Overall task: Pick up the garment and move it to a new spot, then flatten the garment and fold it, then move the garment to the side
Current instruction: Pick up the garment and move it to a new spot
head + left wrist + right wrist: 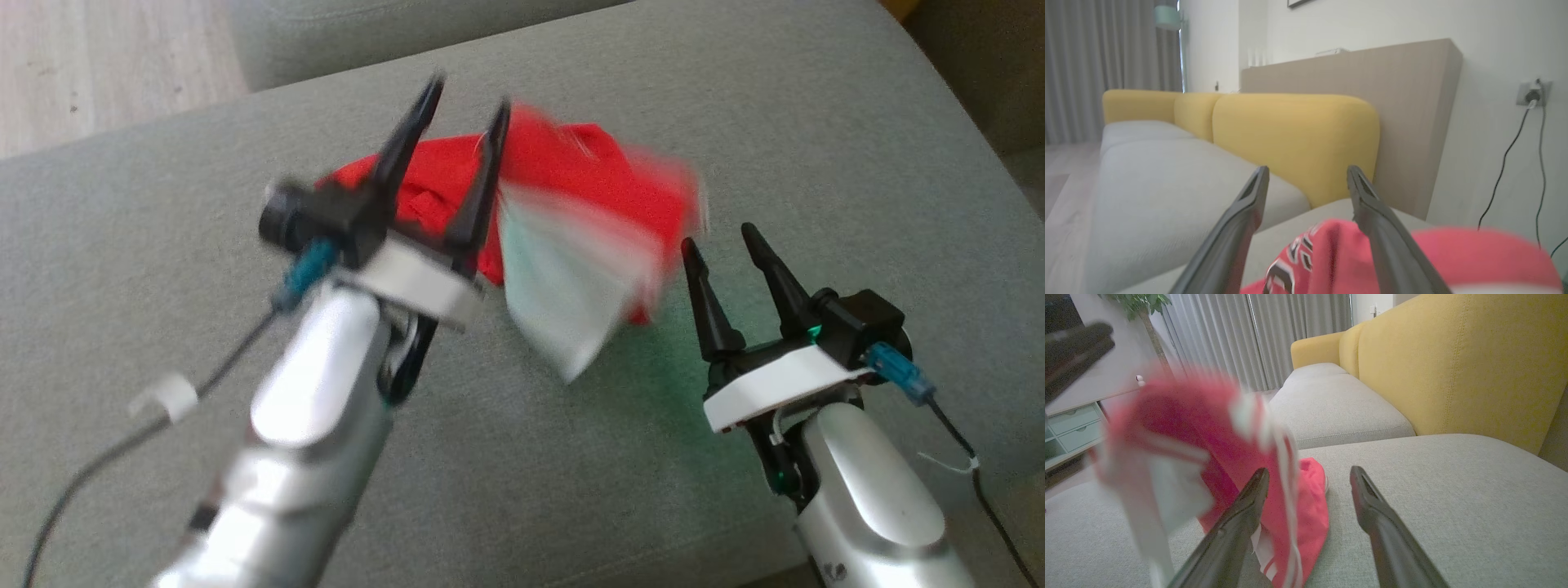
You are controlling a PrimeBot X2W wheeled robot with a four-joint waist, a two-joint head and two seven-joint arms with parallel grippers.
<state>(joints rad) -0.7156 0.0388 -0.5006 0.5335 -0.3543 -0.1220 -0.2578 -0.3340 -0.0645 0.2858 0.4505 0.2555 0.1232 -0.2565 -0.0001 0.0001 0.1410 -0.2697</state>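
Note:
The garment is red with white striped trim and a pale panel. It lies bunched on the grey sofa cushion, and its near part is motion-blurred, off the cushion. My left gripper is open above the garment's left part with nothing between its fingers. In the left wrist view the garment sits below the open left gripper. My right gripper is open and empty just right of the garment. The right wrist view has the garment left of the right gripper.
Yellow backrests run along the far side of the cushion, and a second grey seat adjoins it. Wooden floor lies past the cushion's left edge. A wall socket with cables is beside the sofa.

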